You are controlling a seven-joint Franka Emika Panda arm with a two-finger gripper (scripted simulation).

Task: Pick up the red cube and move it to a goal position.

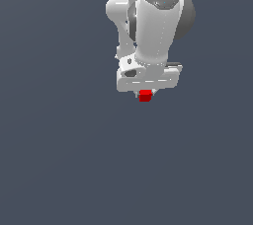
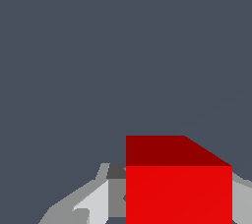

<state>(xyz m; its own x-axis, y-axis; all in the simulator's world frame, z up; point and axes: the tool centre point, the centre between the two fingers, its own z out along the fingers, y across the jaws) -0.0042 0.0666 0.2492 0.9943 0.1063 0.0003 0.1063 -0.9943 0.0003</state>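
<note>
Bright red, plain and unmarked, on the red cube (image 1: 145, 95); in the wrist view a darker red on one face, a brighter red on the other. White on the claw (image 1: 146, 92) body and on the arm (image 1: 153, 26) links, with dark grey at the joints and a grey cap dotted with small coloured specks. Pale and mid grey on the fingers (image 2: 93, 203). Flat, patternless slate blue-grey everywhere behind.

The desk (image 1: 59, 160) is a plain, unmarked slate-grey surface that fills both views from edge to edge. Whether the red cube (image 1: 145, 95) rests on it or hangs just above cannot be told.
</note>
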